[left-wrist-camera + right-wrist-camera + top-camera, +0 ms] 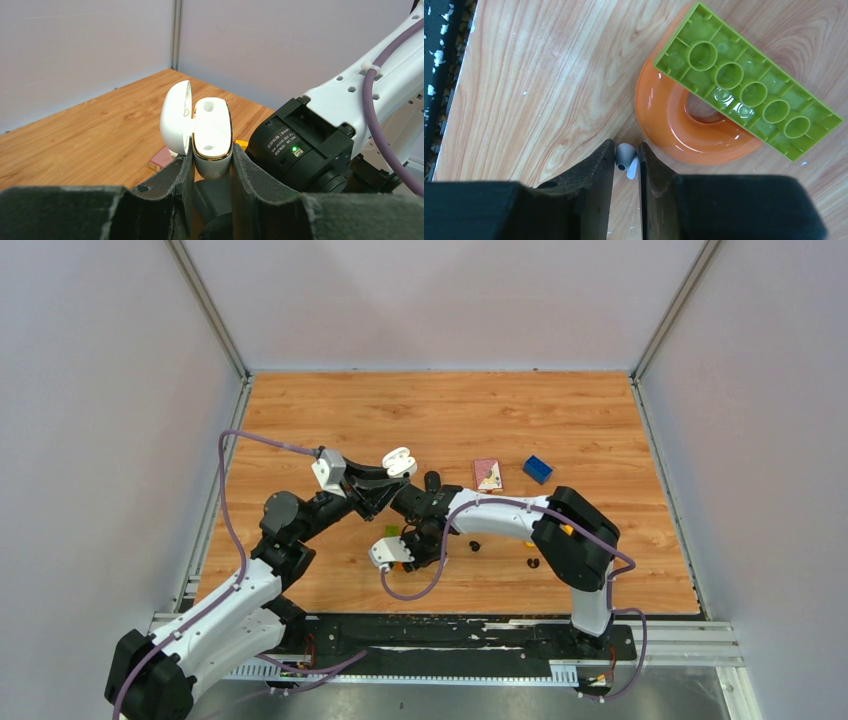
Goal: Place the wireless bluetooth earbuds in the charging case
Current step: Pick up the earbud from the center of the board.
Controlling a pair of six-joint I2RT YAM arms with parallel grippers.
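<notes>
Care pays: right gripper [626, 147] straddles earbud [624, 156] at lower centre, lift straight, clear of ring [664, 125]; left gripper [212, 155] clamps open case [212, 130], hold steady

Top external: high behind both bases, far, looking down on whole table [600, 410]. Left wrist: close behind own fingers [167, 185], facing level ahead. Right wrist: close, facing straight down. Shared: same table.

All I can read from here is small white print on the black joint housing [292, 150], ending in "DC 24V", the rest being too fine
</notes>
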